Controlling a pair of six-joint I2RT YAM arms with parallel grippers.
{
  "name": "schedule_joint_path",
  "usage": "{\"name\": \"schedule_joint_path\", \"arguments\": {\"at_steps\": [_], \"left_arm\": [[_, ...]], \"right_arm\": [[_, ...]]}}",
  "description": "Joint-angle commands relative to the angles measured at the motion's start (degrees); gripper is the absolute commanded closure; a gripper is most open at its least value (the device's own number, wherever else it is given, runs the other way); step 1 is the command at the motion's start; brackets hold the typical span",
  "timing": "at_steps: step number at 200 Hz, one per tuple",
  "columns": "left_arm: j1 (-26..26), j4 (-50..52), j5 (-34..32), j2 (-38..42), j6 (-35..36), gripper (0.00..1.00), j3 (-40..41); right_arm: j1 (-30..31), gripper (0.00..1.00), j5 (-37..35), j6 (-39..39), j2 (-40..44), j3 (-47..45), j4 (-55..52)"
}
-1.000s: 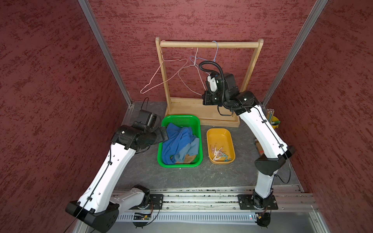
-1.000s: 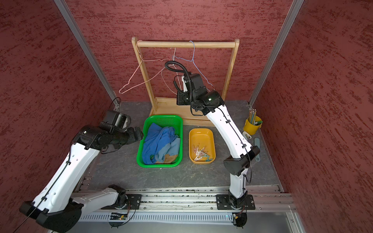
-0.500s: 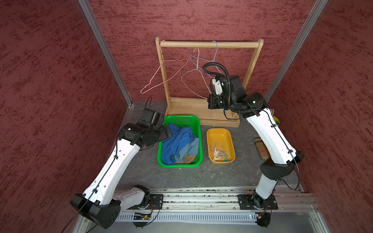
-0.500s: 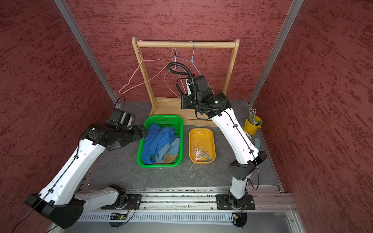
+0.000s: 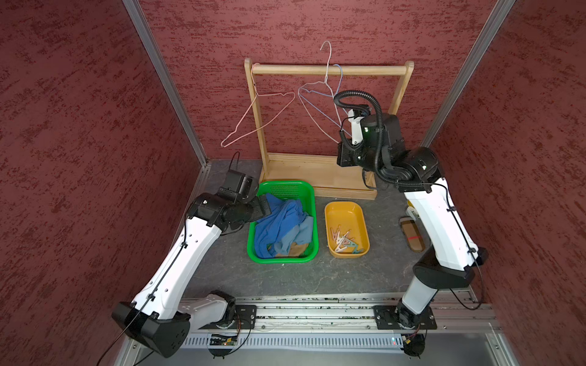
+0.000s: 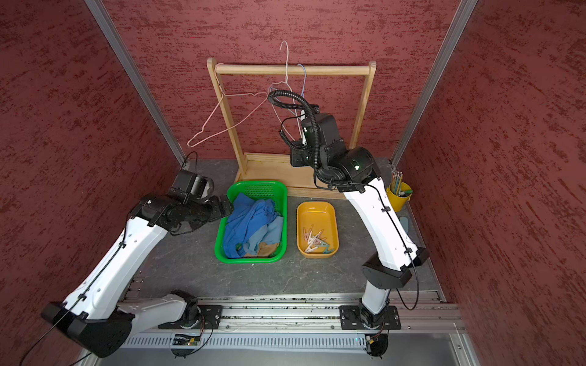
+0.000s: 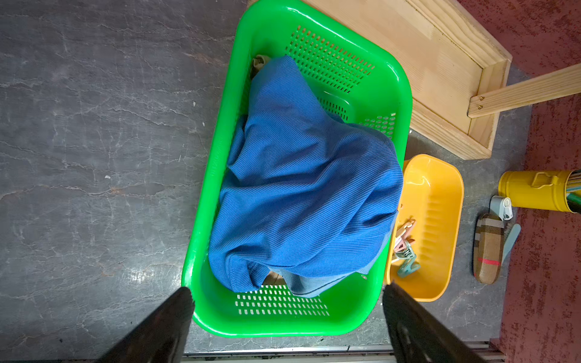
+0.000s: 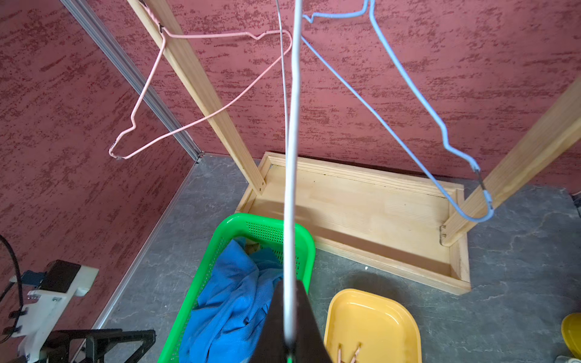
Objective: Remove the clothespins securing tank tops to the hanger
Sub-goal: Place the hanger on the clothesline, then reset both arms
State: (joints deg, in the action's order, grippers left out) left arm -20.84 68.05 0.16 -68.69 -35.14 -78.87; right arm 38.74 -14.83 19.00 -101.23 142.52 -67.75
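Right jaws pinched shut on the white hanger [image 8: 290, 188]; the wrist view shows the wire running straight up out of them. In both top views its hook stands above the rail [image 5: 285, 69], which reads to me as a lift to free or reseat it, not a reach for a peg. Left jaws are spread wide and hold nothing, hanging over the near end of the basket [image 7: 276, 327], where I'd judge you have them parked. The tank tops [image 7: 301, 188] lie heaped in the basket: royal blue on top, grey-blue under it, the tan one only a sliver at the edges. The clothespins [image 5: 344, 242] lie piled at one end of the tray [image 5: 344, 212], just beside the basket. The pink hanger [image 8: 213, 35] and blue hanger [image 8: 476, 219] hang bare, so the unpegging looks done to me. Hard to make out: the top views hide the right jaws behind the wrist and cable, along with the white hanger's lower bar. You cannot tell whether its hook clears the rail or only looks that way from above. The pegs overlap too much to count, and the basket wall cuts off part of the pile in the left wrist view.
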Motion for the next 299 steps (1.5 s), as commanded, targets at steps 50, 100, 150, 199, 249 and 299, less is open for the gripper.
{"name": "schedule_joint_path", "arguments": {"at_steps": [50,100,150,199,249,299], "left_arm": [[0.24,-0.31,-0.39,0.79,0.73,0.04,-1.38],[2.45,-0.97,-5.21,6.64,1.15,0.00,2.43],[6.19,-18.07,-21.61,25.99,11.93,0.01,17.44],[9.83,-37.65,-23.51,42.42,24.98,0.00,41.37],[14.27,-57.98,-15.17,33.83,31.26,0.00,54.24],[22.92,-108.73,-3.94,20.29,33.53,0.01,75.52]], "right_arm": [[-0.83,1.00,0.19,1.90,-10.07,2.53,-4.10],[-0.86,0.01,-2.12,5.07,-2.45,-9.05,-1.08],[-1.85,0.01,-8.70,9.27,24.17,-41.26,16.89],[-6.27,0.01,-12.59,13.56,51.88,-80.42,39.91],[-8.59,0.01,-27.69,2.71,60.01,-103.97,60.23],[-19.51,0.01,-23.91,-12.34,56.89,-128.60,98.08]]}}
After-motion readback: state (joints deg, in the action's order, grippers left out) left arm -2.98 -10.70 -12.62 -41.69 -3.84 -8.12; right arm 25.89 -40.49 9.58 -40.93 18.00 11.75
